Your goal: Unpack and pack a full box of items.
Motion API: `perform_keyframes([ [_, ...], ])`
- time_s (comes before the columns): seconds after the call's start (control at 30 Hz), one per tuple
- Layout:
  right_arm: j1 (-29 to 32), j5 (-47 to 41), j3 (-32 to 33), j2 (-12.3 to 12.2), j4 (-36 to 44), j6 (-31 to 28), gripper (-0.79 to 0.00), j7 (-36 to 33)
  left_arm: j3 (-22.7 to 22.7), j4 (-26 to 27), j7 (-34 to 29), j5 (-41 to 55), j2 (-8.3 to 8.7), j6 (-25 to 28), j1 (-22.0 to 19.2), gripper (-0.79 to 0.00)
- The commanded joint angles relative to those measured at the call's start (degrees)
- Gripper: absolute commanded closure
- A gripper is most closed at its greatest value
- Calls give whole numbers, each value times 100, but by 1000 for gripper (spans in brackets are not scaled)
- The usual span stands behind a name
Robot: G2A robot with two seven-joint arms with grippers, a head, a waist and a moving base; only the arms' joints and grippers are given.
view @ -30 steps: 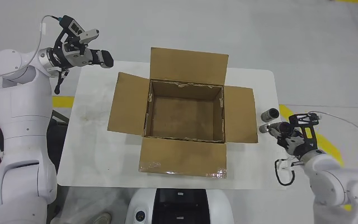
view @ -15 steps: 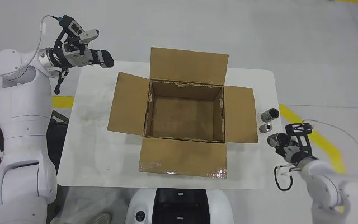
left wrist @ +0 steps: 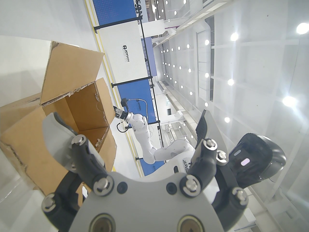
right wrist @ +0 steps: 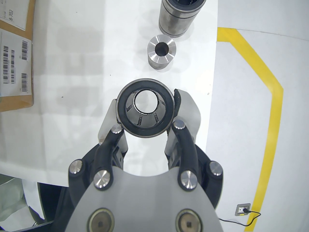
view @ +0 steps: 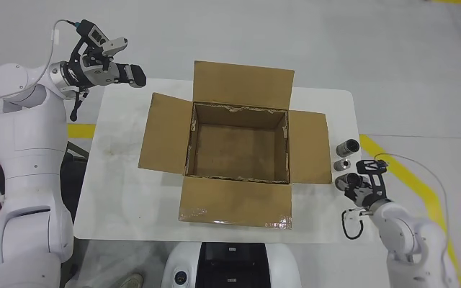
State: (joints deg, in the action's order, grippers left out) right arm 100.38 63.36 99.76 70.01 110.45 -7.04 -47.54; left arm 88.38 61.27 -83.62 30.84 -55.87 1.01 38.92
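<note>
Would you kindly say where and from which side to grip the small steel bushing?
I'd grip the small steel bushing across its plain round wall, below the bevelled top, coming down from above: it stands upright, bore up. Avoid the side facing the tall bearing, which stands close by.

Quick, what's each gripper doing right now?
Left gripper: open, empty.
Right gripper: shut on a metal bearing sleeve.
</note>
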Motion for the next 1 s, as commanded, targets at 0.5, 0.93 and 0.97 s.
perform_keyframes([
  [0.5,-508,250,-289,-45,-652,-12,-80,114,0,0,0,0,0,0,0,-785],
  [0.93,-596,241,-403,-66,-853,86,-302,110,0,0,0,0,0,0,0,-785],
  [0.97,-594,236,-414,-67,-862,93,-314,112,0,0,0,0,0,0,0,-785],
])
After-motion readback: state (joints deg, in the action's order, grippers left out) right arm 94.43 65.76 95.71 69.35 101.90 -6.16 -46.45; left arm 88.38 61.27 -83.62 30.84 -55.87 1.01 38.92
